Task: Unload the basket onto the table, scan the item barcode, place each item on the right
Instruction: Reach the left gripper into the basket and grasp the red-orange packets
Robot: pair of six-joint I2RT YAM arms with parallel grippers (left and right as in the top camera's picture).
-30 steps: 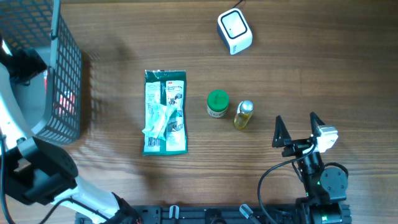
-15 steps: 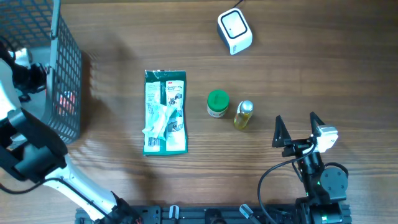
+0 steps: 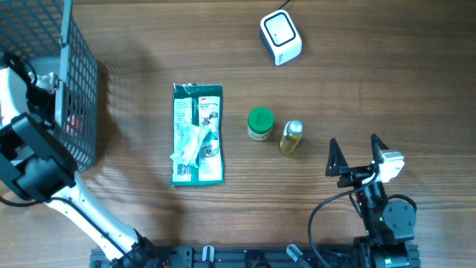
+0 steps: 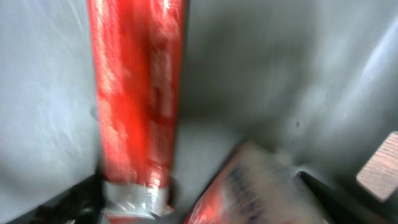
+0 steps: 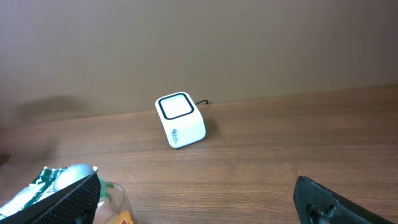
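**A:** Basket (image 3: 80, 89), upper left of the overhead frame, with the left arm (image 3: 33, 160) dipped into it. Red shows through the mesh there.

**B:** And the scanner (image 3: 280, 37)?

**A:** Top of the frame, right of centre, well apart from the basket. A green packet (image 3: 197, 134), a green-capped jar (image 3: 259, 124) and a small yellow bottle (image 3: 291, 137) lie mid-frame. The right gripper (image 3: 357, 152) sits lower right, jaws spread, holding nothing.

**B:** Left wrist view?

**A:** Blurred. A red tube (image 4: 137, 93) runs down the left half of the frame on a grey surface, its crimped silver end low. A second packet (image 4: 249, 186) pokes in at the bottom, just beside it. The left gripper (image 4: 199, 208) shows only as dark tips in the bottom corners. They are apart as far as I can tell, and clamped on nothing.

**B:** The tube is the item, I'd guess. How will it handle?

**A:** Light, soft and probably slick, and a hard squeeze would dent it. I'd take it across the body near the middle, leaving the printed side free.

**B:** Right wrist?

**A:** The scanner (image 5: 180, 119) sits left of centre on the wood. The right gripper's spread fingertips (image 5: 68, 198) show in the bottom corners.
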